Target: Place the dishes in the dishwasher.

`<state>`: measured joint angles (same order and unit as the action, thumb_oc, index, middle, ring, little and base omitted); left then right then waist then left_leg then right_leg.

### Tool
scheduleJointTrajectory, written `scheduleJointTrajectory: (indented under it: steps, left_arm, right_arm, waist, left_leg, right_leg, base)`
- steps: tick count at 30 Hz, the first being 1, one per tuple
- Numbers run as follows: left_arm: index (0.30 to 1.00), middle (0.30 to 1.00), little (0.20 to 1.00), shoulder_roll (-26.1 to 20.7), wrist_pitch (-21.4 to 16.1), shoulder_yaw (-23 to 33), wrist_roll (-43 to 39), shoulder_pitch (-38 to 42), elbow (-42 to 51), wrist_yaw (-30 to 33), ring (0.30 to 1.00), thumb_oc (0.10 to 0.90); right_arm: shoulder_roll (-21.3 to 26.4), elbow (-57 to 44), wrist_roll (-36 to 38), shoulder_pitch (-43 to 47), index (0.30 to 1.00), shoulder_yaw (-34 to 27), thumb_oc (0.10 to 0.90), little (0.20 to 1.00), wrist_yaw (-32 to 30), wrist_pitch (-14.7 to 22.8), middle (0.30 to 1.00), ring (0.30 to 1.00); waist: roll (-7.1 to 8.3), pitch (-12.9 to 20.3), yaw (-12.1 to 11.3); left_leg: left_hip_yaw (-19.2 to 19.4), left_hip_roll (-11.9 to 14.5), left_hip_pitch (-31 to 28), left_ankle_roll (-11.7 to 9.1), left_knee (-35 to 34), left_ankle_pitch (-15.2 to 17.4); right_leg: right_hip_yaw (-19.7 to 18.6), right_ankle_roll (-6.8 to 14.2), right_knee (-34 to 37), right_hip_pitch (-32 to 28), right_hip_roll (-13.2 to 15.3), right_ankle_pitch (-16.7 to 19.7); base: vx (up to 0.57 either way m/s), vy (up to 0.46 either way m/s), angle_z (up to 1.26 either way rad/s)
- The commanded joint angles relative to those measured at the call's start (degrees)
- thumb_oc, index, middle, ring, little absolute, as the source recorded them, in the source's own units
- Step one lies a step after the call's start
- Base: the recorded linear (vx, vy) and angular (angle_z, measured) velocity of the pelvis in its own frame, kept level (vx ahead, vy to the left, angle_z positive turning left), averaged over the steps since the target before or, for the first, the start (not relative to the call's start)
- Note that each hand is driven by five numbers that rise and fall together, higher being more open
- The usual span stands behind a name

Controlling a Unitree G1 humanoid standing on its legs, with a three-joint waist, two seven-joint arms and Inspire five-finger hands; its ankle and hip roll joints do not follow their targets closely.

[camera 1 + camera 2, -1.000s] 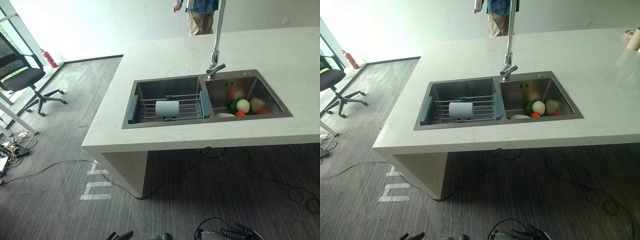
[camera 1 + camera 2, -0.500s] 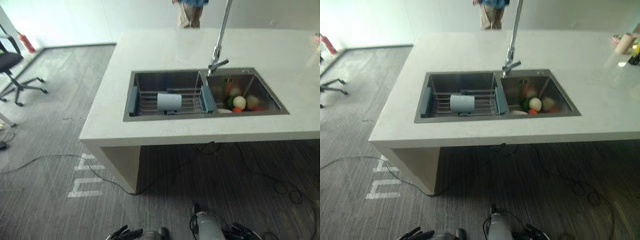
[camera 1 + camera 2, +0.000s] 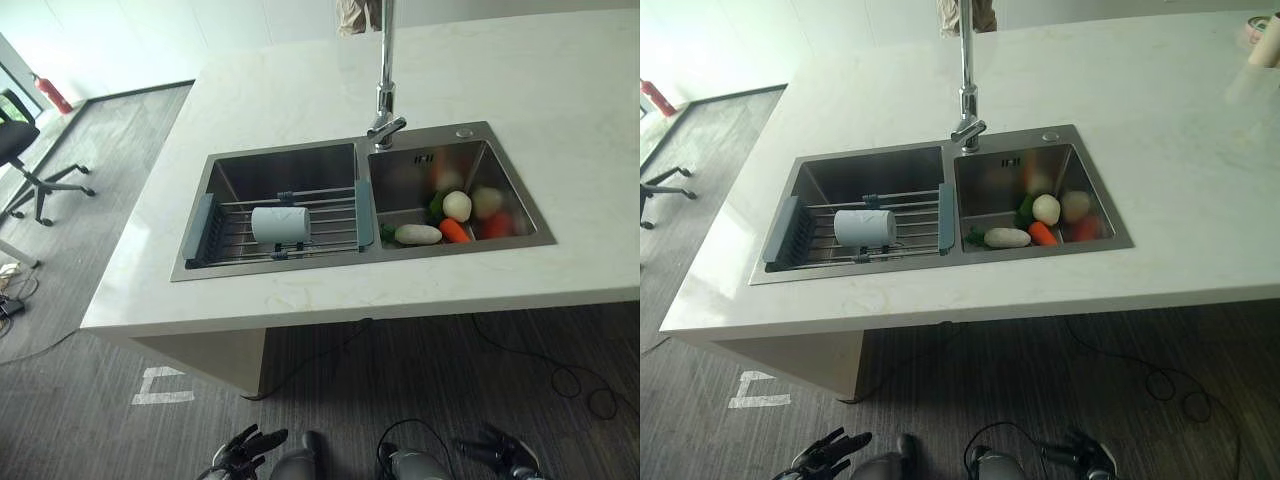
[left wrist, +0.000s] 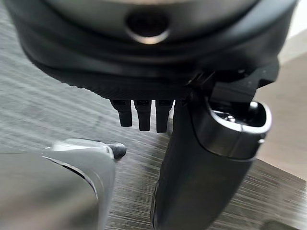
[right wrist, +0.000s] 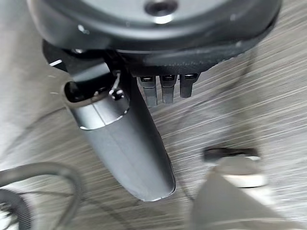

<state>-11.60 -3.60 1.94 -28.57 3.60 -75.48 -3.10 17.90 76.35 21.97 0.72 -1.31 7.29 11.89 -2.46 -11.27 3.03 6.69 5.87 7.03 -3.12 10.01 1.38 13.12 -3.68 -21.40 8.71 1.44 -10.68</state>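
Down in the left basin of the double sink (image 3: pixel 205 180) there's a wire drying rack (image 3: pixel 230 232) with blue-grey ends, and a pale cup (image 3: pixel 280 225) is lying on its side right on the rack wires. The right basin has the veggie pile: a white long radish (image 3: pixel 417 234), an orange carrot (image 3: pixel 453 231) touching it, a pale round one (image 3: pixel 457 205), something green behind it, and a reddish one off to the side (can't tell what exactly). A tall chrome faucet (image 3: pixel 385 75) stands behind the divider between the basins, on the white marble-look counter (image 3: pixel 560 110).

Both robot hands hang low, well apart from the sink, over the grey striped carpet (image 3: pixel 100 400). Left hand (image 3: pixel 243 450) has its fingers spread loose, holding nothing; right hand (image 3: pixel 497 452) looks the same, fingers relaxed and empty. A person's legs (image 3: pixel 355 12) show past the far edge of the counter, and an office chair (image 3: pixel 25 165) sits off left.
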Motion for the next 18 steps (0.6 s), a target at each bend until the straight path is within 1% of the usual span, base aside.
scheduleJointTrajectory:
  steps: [1,6,10,12,14,16,17,18]
  left_arm:
    - [0.9,0.9,0.9,-1.97,-0.8,0.23,-0.86,-3.91,-0.59,0.04,0.9,0.8]
    - [0.9,0.9,0.9,-1.64,-1.42,0.97,-1.38,-4.55,-1.4,0.07,0.9,0.8]
    - [0.9,0.9,0.9,-1.57,-1.49,1.7,-3.97,-4.82,-1.28,0.77,0.9,0.8]
    - [0.9,0.9,0.9,-1.88,-1.74,2.68,-6.89,-4.94,-1.22,1.51,0.9,0.8]
    - [0.9,0.9,0.9,-1.97,-2.46,3.3,-7.91,-5.09,-1.3,2.01,0.9,0.8]
    - [0.9,0.9,0.9,-2.54,-5.06,5.52,-11.19,-5.6,-1.32,3.49,0.9,0.8]
    - [0.9,0.9,0.9,-2.73,-5.46,6.07,-12.1,-5.72,-1.26,3.7,0.9,0.8]
    - [0.9,0.9,0.9,-3.41,-6.68,7.69,-15.28,-6.16,-1.11,3.95,0.9,0.8]
  right_arm:
    - [0.29,-1.19,1.08,-0.89,0.9,-1.57,0.8,0.9,0.89,1.21,0.9,0.9]
    - [-0.37,-0.18,0.34,-1.12,0.9,-1.85,0.8,0.9,0.87,0.71,0.9,0.9]
    - [-0.4,0.39,0.72,-1.2,0.9,-2.28,0.8,0.9,1.22,1.18,0.9,0.9]
    - [-0.19,0.2,1.09,-1.22,0.9,-2.5,0.8,0.9,1.42,1.2,0.9,0.9]
    - [-0.17,0.22,1.16,-1.32,0.9,-2.67,0.8,0.9,1.44,1.25,0.9,0.9]
    - [0.0,0.33,1.29,-1.52,0.9,-3.05,0.8,0.9,1.44,1.15,0.9,0.9]
    - [0.06,0.39,1.29,-1.56,0.9,-3.11,0.8,0.9,1.46,1.11,0.9,0.9]
    - [0.34,0.5,1.2,-1.72,0.9,-3.43,0.8,0.9,1.56,0.88,0.9,0.9]
  waist:
    - [1.16,1.9,-1.05]
    - [1.34,2.45,-1.02]
    - [1.34,2.8,-1.01]
    - [1.28,3.05,-0.96]
    - [1.25,3.13,-0.92]
    - [1.14,3.38,-0.95]
    - [1.12,3.44,-0.95]
    - [1.01,3.57,-1.04]
  left_leg:
    - [1.17,-0.57,2.82,-0.08,7.18,9.71]
    - [1.79,-0.67,1.98,0.38,7.18,10.47]
    - [2.07,-0.59,1.4,0.58,7.18,10.95]
    - [1.76,-0.7,1.29,0.61,7.18,11.17]
    - [1.63,-0.74,1.18,0.6,7.18,11.25]
    - [1.4,-0.77,0.96,0.49,7.18,11.38]
    - [1.34,-0.78,0.9,0.47,7.18,11.41]
    - [1.28,-0.79,0.78,0.44,7.18,11.48]
  right_leg:
    - [-1.84,12.1,4.22,-1.02,10.82,1.61]
    - [-2.3,12.28,4.22,-1.34,10.98,1.54]
    - [-2.48,12.33,4.22,-1.56,11.05,1.4]
    - [-2.89,12.27,4.22,-1.65,10.77,1.11]
    - [-3.02,12.24,4.22,-1.74,10.67,1.0]
    - [-3.09,12.22,4.22,-1.95,10.63,0.75]
    - [-3.05,12.23,4.22,-2.01,10.66,0.71]
    - [-2.95,12.23,4.22,-2.14,10.74,0.62]
  base:
    - [0.06,0.05,-0.05]
    - [0.04,0.021,-0.06]
    - [0.02,0.012,-0.04]
    - [0.01,0.008,0.02]
    - [0.01,0.007,0.02]
    - [0.0,0.0,0.0]
    - [0.02,0.033,-0.01]
    - [0.0,0.0,0.0]
